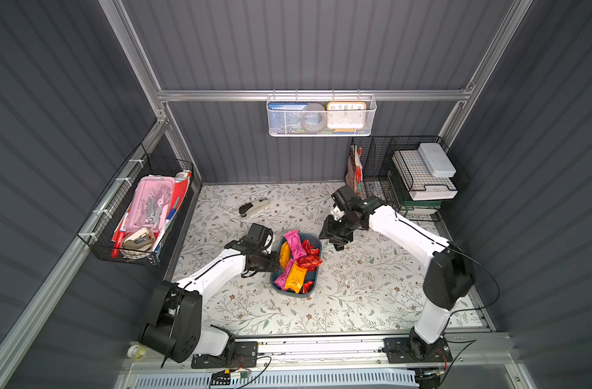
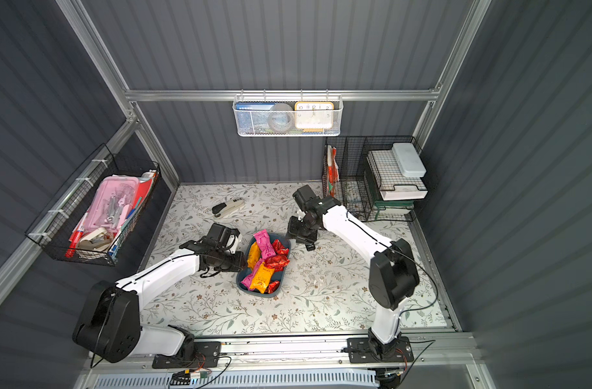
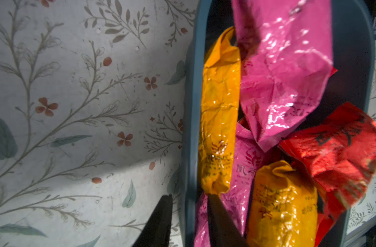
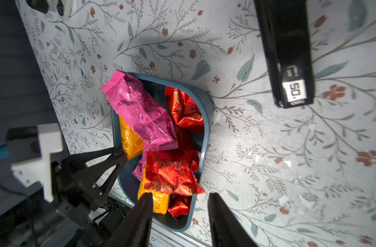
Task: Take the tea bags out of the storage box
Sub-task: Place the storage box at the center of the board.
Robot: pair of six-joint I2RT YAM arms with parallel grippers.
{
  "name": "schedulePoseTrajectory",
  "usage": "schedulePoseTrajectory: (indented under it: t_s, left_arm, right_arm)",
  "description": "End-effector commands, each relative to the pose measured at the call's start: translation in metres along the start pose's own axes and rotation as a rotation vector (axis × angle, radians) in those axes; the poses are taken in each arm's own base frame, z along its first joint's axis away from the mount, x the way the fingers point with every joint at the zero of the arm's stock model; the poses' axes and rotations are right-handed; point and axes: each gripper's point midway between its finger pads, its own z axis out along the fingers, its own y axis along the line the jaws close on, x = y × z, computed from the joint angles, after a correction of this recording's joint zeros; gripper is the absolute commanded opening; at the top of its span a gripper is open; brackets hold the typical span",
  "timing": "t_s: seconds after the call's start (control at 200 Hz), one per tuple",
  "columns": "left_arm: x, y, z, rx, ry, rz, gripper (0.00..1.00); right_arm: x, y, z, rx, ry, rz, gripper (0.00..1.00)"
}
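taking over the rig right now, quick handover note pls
Left gripper: straddles the storage box wall, one finger inside, one outside; cannot tell whether it is clamped.
Right gripper: open, empty, close to the box.
Tea bags: pink, orange and red ones, all piled in the box; none on the table.
Done: nothing taken out yet.
Left: lift every bag out of the box.

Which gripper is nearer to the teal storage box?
Left. The left gripper straddles a wall of the storage box; the right gripper hangs apart, off its far right corner.
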Motion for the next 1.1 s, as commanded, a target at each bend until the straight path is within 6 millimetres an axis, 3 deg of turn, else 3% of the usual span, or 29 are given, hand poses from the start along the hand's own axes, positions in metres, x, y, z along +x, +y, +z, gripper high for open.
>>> schedulePoseTrajectory:
  t_s: [0.0, 0.165, 0.36, 0.61, 0.985, 1.09]
  left_arm:
    - [0.005, 0.002, 0.006, -0.012, 0.036, 0.011, 0.28]
    - [-0.001, 0.011, 0.008, -0.059, 0.017, 0.012, 0.22]
    - [-0.020, 0.014, 0.001, -0.103, -0.049, 0.016, 0.13]
    - [-0.040, 0.023, 0.006, -0.166, -0.095, 0.016, 0.04]
    - [-0.065, 0.032, 0.010, -0.224, -0.162, -0.090, 0.05]
    - [-0.067, 0.028, 0.009, -0.195, -0.189, -0.094, 0.12]
  right_arm:
    - [0.002, -0.009, -0.012, -0.018, -0.090, 0.018, 0.46]
    - [0.006, -0.021, -0.034, -0.039, -0.213, 0.029, 0.44]
    - [0.007, -0.013, -0.042, -0.084, -0.281, -0.080, 0.42]
    - [-0.002, 0.005, -0.022, -0.064, -0.239, -0.157, 0.40]
    - [-0.018, 0.037, 0.010, -0.115, -0.197, -0.246, 0.43]
    - [-0.020, 0.053, 0.025, -0.140, -0.160, -0.357, 0.44]
